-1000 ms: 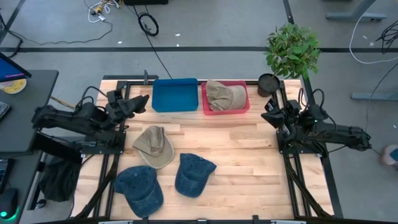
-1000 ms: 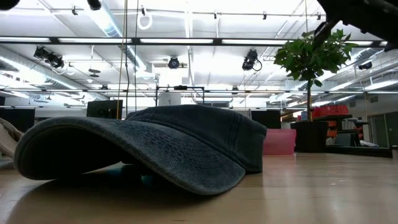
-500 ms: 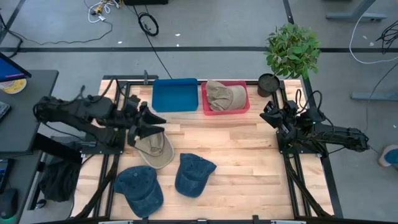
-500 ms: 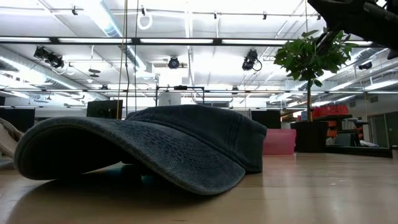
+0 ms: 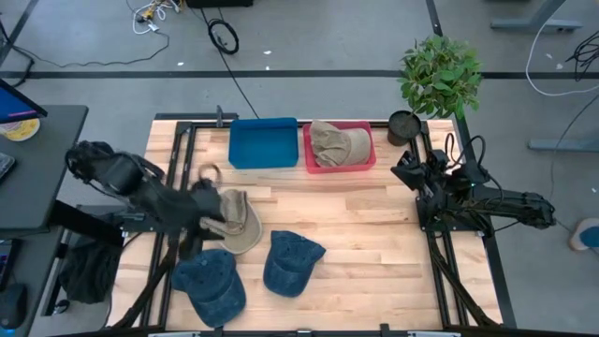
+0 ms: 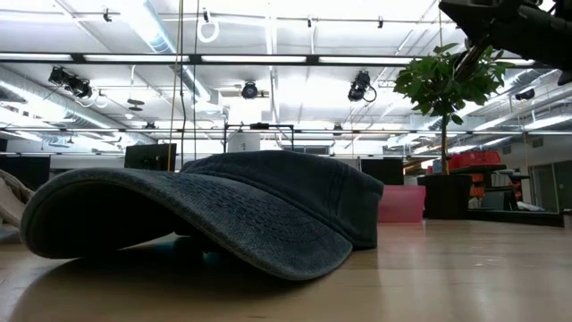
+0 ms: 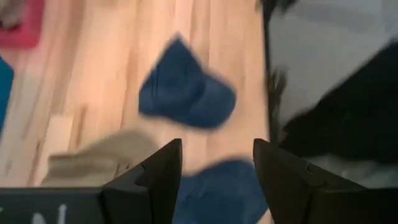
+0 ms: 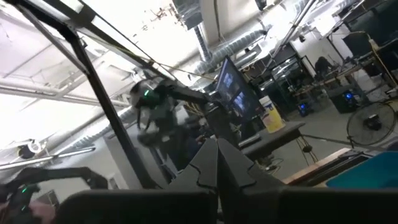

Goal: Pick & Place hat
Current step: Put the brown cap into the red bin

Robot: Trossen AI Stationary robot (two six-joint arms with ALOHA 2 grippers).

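A tan hat (image 5: 236, 221) lies crown-up on the wooden table, and the left wrist view shows it too (image 7: 93, 160). Two dark blue hats (image 5: 211, 283) (image 5: 292, 263) lie nearer the front edge; one (image 6: 223, 210) fills the low view. Another tan hat (image 5: 339, 142) sits in the red bin (image 5: 367, 161). My left gripper (image 5: 208, 221) hovers at the tan hat's left edge, open (image 7: 217, 158), pointing down. My right gripper (image 5: 404, 174) waits by the table's right edge, shut (image 8: 217, 155).
A blue bin (image 5: 263, 143) stands at the far edge beside the red bin. A potted plant (image 5: 440, 70) occupies the far right corner. Bare wood lies between the hats and the right arm. The right arm (image 6: 509, 22) crosses the low view's top.
My left arm has swung from the far-left corner beside the blue bin toward the near edge, and its gripper now stands over the tan hat's left side, tipped downward. The hats have stayed in place.
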